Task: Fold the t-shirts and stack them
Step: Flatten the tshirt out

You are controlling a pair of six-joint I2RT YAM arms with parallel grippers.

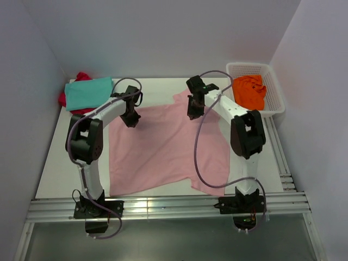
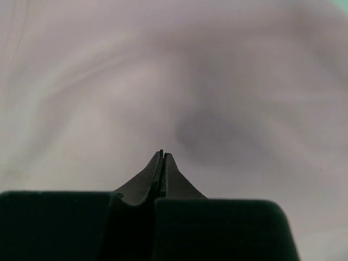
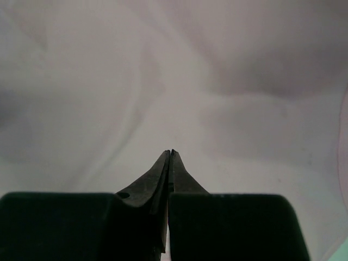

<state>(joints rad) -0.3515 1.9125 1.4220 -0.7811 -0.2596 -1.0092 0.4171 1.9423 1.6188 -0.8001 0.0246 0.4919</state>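
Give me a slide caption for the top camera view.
Jaws shut, left arm and right arm at the far edge of the pink t-shirt; teal tee left, orange tee in basket.

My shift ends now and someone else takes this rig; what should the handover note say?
Left end effector: shut, at the far edge of the pink t-shirt, left side; grip on cloth unclear.
Right end effector: shut, same edge, right side; grip equally unclear.
Done: teal t-shirt lies folded on the red t-shirt, far left.
Left to do: pink t-shirt lies spread flat, unfolded; orange t-shirt sits crumpled in the white basket, far right.
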